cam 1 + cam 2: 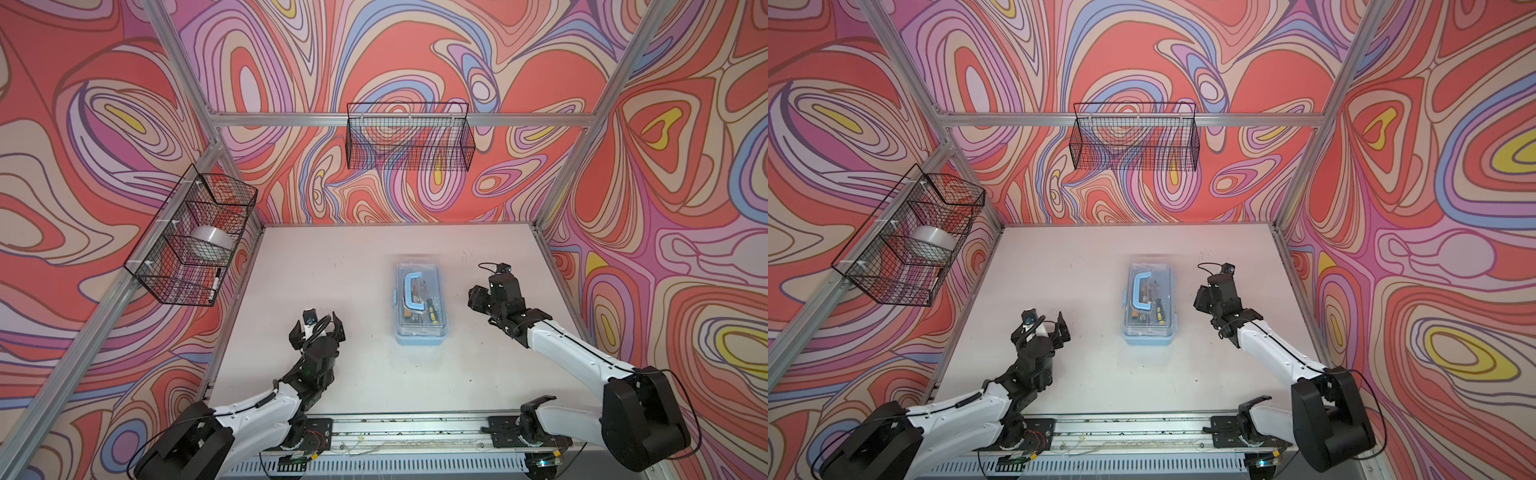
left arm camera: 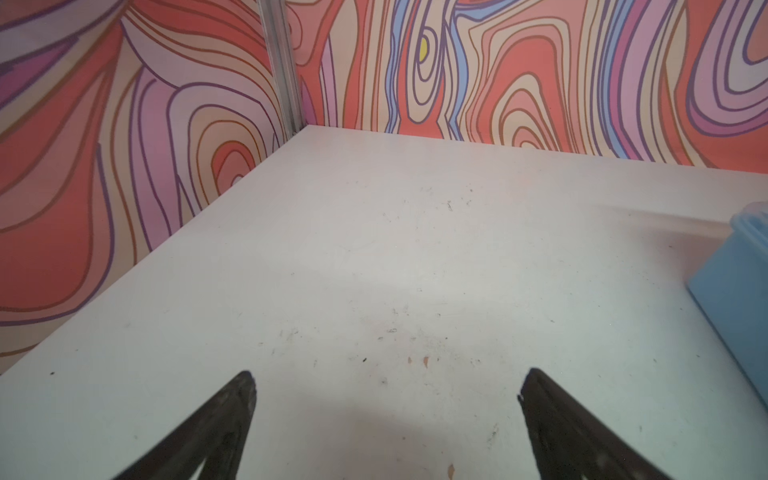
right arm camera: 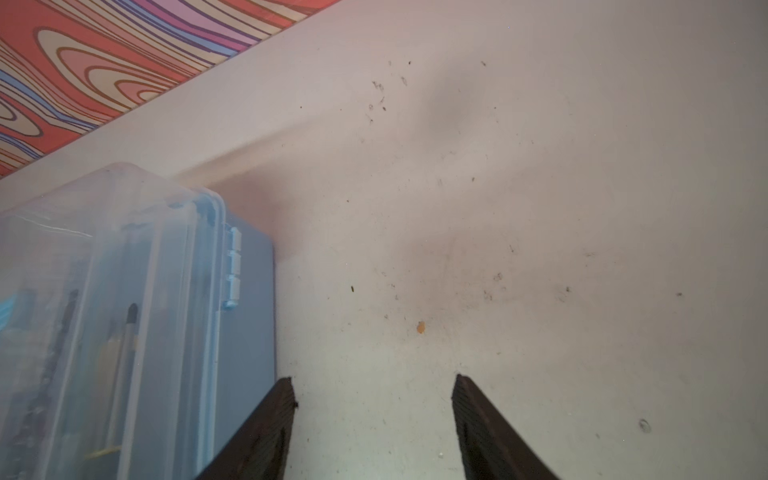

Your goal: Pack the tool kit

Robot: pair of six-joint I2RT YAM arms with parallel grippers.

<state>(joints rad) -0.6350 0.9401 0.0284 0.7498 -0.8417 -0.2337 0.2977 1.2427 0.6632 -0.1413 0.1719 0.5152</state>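
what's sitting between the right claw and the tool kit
Nothing visible. The right claw is open and empty over bare table, and the tool kit lies right beside one of its fingers. Whether they touch is unclear in the wrist view.

Two arms at work, seen in both top views. The left arm (image 1: 257, 409) reached from the lower left corner toward the centre, elbow low and wrist bent. Its left gripper (image 1: 317, 321) pointed toward the top of the frame, jaws spread to their widest. In the left wrist view its dark fingers (image 2: 224, 424) stood far apart. The right arm (image 1: 569, 345) rose from the lower right and angled up and left. Its right gripper (image 1: 478, 298) tipped downward at centre right, jaws parted less widely.
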